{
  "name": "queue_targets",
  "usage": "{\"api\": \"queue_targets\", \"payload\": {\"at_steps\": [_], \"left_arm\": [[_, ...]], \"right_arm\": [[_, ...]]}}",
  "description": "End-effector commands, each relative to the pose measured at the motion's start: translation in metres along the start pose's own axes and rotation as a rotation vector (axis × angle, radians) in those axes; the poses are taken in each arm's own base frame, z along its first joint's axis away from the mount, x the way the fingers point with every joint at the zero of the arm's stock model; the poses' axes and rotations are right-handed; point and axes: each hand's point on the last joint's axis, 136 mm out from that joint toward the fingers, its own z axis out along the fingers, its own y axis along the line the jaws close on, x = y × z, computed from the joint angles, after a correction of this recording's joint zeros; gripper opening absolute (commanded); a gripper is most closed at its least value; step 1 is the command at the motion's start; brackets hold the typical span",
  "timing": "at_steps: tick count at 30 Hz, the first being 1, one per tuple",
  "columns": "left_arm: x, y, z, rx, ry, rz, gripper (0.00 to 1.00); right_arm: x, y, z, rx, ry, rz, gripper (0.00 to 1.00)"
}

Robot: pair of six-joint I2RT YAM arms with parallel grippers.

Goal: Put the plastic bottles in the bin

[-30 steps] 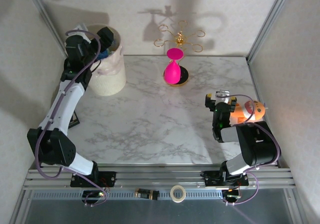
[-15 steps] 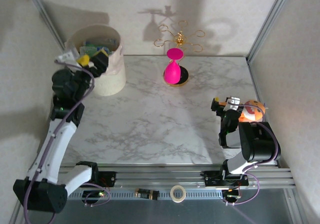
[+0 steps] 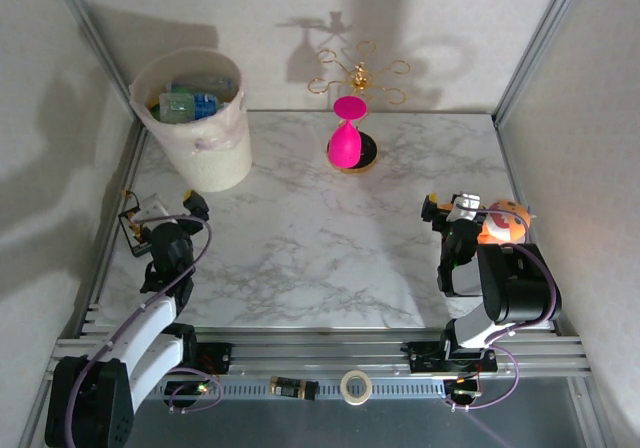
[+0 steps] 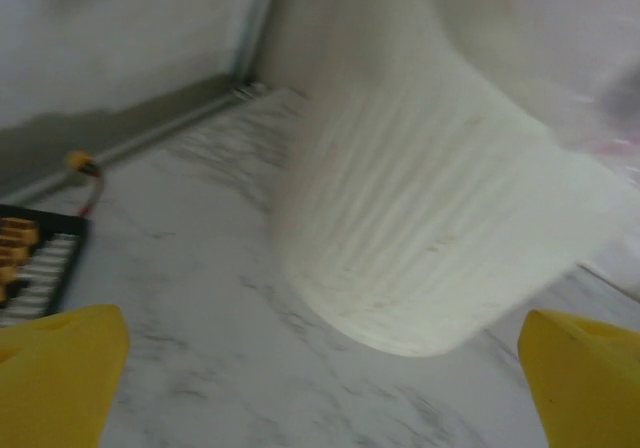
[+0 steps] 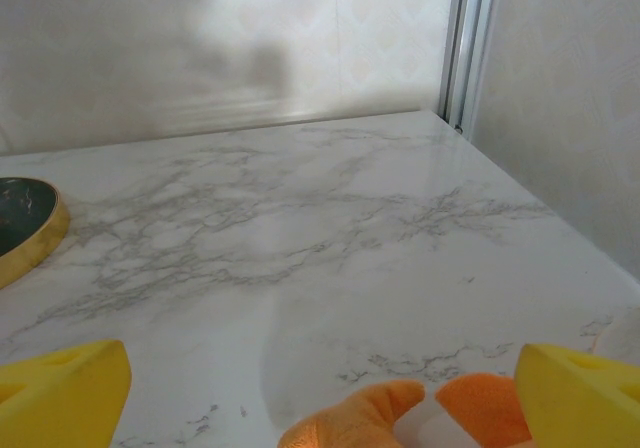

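**Stock on the bench — bottles in the bin, both grippers empty**

- Left gripper (image 3: 163,211): released, the yellow fingertips (image 4: 60,373) spread wide with nothing between them. It is over the left part of the bench (image 3: 320,248).
- Bin (image 3: 210,158): a round cream bucket with a whitish bag folded over its rim. It stands upright ahead of the left gripper, toward the far wall. In the left wrist view its ribbed wall (image 4: 440,248) rises close in front of the open fingers, a little to their right and not touching them.
- Plastic bottles (image 3: 190,101): clear with blue and green among them, lying inside the bin below the rim, well beyond the left gripper. The count cannot be told.
- Black board with gold parts (image 4: 25,268): flat on the bench, left of the left gripper.
- Right gripper (image 3: 452,208): released — its fingertips (image 5: 60,388) are wide apart and hold nothing. It hangs low over the right side of the bench.
- Orange plush toy (image 3: 507,223): just to the right of the right gripper. In the right wrist view its orange ends (image 5: 365,418) show low between the fingers.
- Pink hourglass piece (image 3: 346,140): hanging from the gold wire rack above a black, gold-rimmed base (image 5: 25,230), ahead and left of the right gripper, well apart from it.
- Gold wire rack (image 3: 360,71): standing on the black base, holding the pink piece.
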Motion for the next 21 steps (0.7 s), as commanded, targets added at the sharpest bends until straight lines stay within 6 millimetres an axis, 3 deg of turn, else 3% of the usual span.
{"api": "queue_targets", "payload": {"at_steps": [1,5,10,12,17,21], "left_arm": [[-0.038,0.016,-0.006,-0.086,-0.215,-0.042,1.0],[-0.017,0.012,0.007,-0.067,-0.169,0.026,0.99],[0.0,-0.018,0.02,0.09,-0.147,0.154,1.0],[0.016,-0.03,0.03,0.146,-0.072,0.203,1.0],[0.043,-0.031,0.022,0.254,-0.089,0.219,0.99],[0.056,-0.043,0.039,0.267,-0.008,0.267,1.0]], "right_arm": [[-0.008,0.001,0.0,-0.006,-0.036,0.014,0.99],[-0.008,0.001,0.0,-0.007,-0.036,0.014,0.99],[-0.008,0.001,0.0,-0.005,-0.036,0.014,0.99],[-0.008,0.001,0.0,-0.005,-0.036,0.014,0.99],[-0.009,0.001,0.0,-0.006,-0.037,0.014,0.99],[-0.008,0.001,0.0,-0.007,-0.036,0.014,0.99]]}}
